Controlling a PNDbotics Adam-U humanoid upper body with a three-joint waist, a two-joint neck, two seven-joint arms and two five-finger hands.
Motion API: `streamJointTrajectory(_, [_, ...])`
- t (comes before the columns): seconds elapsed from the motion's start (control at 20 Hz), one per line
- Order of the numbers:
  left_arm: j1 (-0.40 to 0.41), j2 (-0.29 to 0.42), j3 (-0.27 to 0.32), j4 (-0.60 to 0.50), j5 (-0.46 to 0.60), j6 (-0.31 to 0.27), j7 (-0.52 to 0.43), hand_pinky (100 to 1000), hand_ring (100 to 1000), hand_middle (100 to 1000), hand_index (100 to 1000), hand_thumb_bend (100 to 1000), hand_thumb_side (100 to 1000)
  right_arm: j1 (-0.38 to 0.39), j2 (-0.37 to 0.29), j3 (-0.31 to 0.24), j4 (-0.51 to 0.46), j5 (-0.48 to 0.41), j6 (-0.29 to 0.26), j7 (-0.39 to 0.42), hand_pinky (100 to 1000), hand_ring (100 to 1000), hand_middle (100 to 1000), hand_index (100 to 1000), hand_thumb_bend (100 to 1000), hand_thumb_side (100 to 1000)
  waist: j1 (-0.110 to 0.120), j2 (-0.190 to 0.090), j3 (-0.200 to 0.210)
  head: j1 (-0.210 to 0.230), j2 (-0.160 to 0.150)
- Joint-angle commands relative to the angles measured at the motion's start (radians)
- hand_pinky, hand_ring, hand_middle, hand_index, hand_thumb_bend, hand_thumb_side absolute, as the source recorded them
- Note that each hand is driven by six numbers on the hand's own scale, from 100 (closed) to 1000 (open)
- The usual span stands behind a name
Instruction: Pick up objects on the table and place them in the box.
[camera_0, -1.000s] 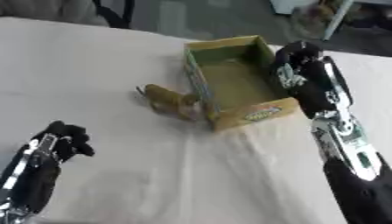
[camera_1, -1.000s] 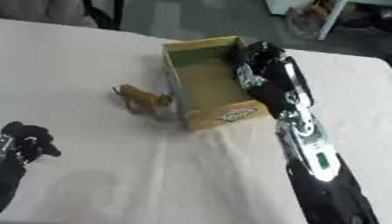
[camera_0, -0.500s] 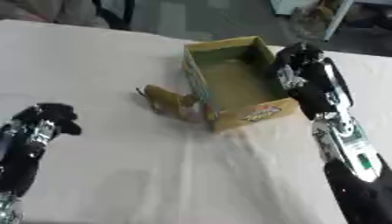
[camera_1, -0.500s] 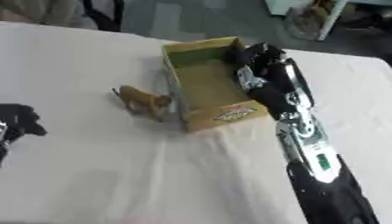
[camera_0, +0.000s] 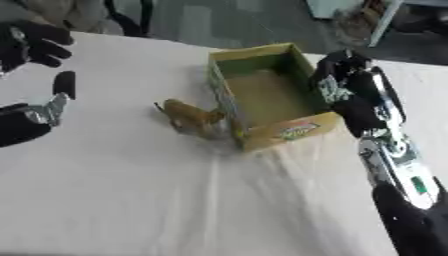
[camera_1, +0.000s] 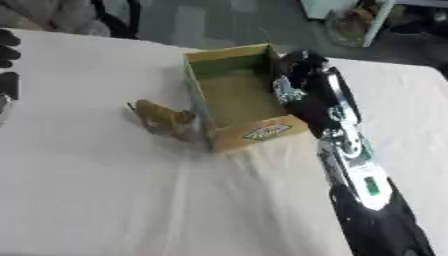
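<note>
An open cardboard box (camera_0: 229, 93) with a green inner wall stands at the middle back of the white table; I see nothing inside it. A brown toy animal (camera_0: 191, 117) lies against the box's left wall, on the cloth. My right hand (camera_0: 339, 80) is at the box's right wall, with its black fingers curled over the rim. My left hand (camera_0: 33, 42) is raised at the far left, well apart from the toy, its fingers spread and nothing in it.
The white cloth (camera_0: 157, 200) covers the table towards me. Past the far edge stand a dark chair (camera_0: 131, 20) and a pale stand with clutter (camera_0: 367, 20).
My left hand has risen from the lower left corner to the upper left. The right hand, the box and the toy have stayed where they were.
</note>
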Motion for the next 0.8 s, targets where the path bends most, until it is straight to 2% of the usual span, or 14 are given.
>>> streamJointTrajectory(0.05, [-0.075,0.056,-0.038,0.033,-0.112,-0.006,-0.097,739,745,740,821,505,100,-0.007,-0.025,0.000,-0.015,-0.006,0.000,0.006,436,459,447,523,100,113,0.007,-0.018,-0.005,0.008,-0.002])
streamJointTrajectory(0.2, [-0.149,0.050,-0.079,0.100,-0.186,-0.015,-0.145,738,747,745,826,603,100,-0.007,-0.024,0.003,-0.015,-0.007,0.000,0.008,436,459,447,523,100,113,0.008,-0.019,-0.013,0.016,-0.001])
streamJointTrajectory(0.25, [-0.172,0.040,-0.091,0.129,-0.207,-0.017,-0.154,741,754,752,832,647,150,-0.007,-0.023,0.004,-0.014,-0.008,0.001,0.009,436,459,447,523,100,113,0.009,-0.020,-0.016,0.019,0.000])
streamJointTrajectory(0.35, [-0.216,0.018,-0.108,0.190,-0.251,-0.019,-0.163,744,761,759,834,687,173,-0.007,-0.023,0.005,-0.014,-0.009,0.001,0.011,436,459,447,523,100,113,0.009,-0.021,-0.021,0.022,0.001])
streamJointTrajectory(0.5, [-0.266,-0.022,-0.123,0.289,-0.315,-0.018,-0.154,741,761,761,834,699,217,-0.008,-0.021,0.007,-0.014,-0.011,0.002,0.013,436,459,447,523,100,115,0.009,-0.021,-0.027,0.030,0.003])
streamJointTrajectory(0.8, [-0.356,-0.116,-0.138,0.517,-0.441,-0.049,-0.114,749,758,756,829,724,184,-0.012,-0.016,0.016,-0.013,-0.016,0.004,0.022,436,459,446,523,100,115,0.007,-0.023,-0.044,0.052,0.003])
